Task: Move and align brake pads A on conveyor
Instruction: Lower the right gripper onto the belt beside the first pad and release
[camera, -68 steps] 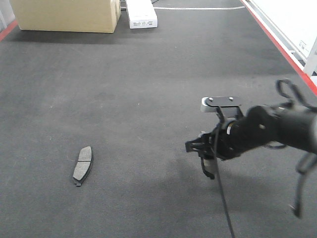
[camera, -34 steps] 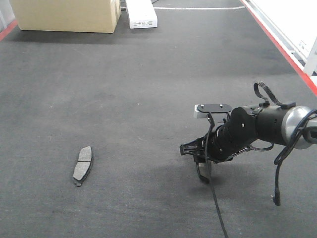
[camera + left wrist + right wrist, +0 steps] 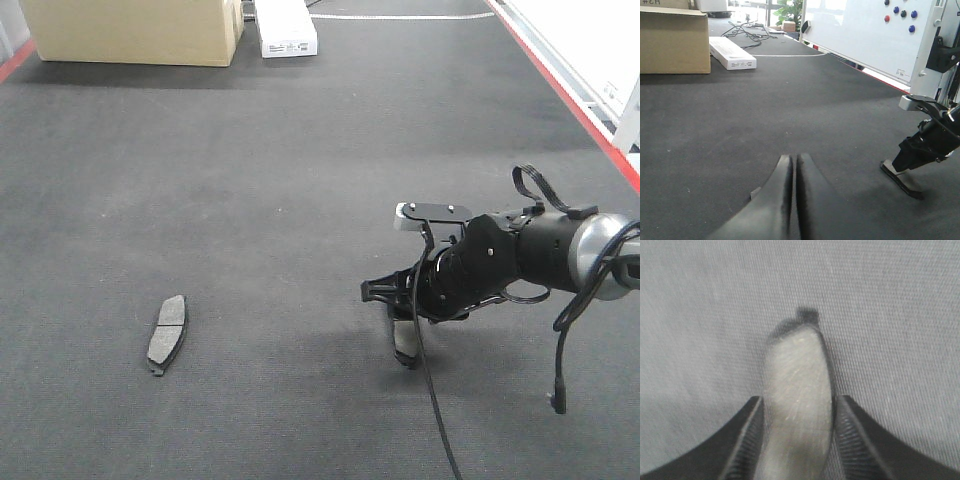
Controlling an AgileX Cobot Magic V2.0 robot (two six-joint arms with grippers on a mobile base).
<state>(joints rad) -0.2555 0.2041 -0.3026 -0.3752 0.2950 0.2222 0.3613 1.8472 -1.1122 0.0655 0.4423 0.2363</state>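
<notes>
Right up close in the right wrist view, the right gripper (image 3: pixel 798 400) has its two ribbed fingers (image 3: pixel 747 440) clamped on either side of a grey brake pad (image 3: pixel 797 365). The pad's tabbed end pokes out past the fingertips over the dark weave of the conveyor belt (image 3: pixel 900 315). In the front view that's lower right of centre: the pad points downward beneath the black arm, lower end at the belt, though I can't confirm contact. The left gripper (image 3: pixel 793 162) fills the bottom centre of its own wrist view, fingers pressed together with nothing between them, well above the belt. In the front view's lower left, a second brake pad (image 3: pixel 167 333) lies flat on the belt, well apart from the held one, its groove visible. Farther back, upper left, a cardboard box (image 3: pixel 130 30) and a white box (image 3: pixel 285 28) sit side by side. A red strip (image 3: pixel 570 90) runs along the right edge, and a whiteboard (image 3: pixel 860 30) stands beyond it.
</notes>
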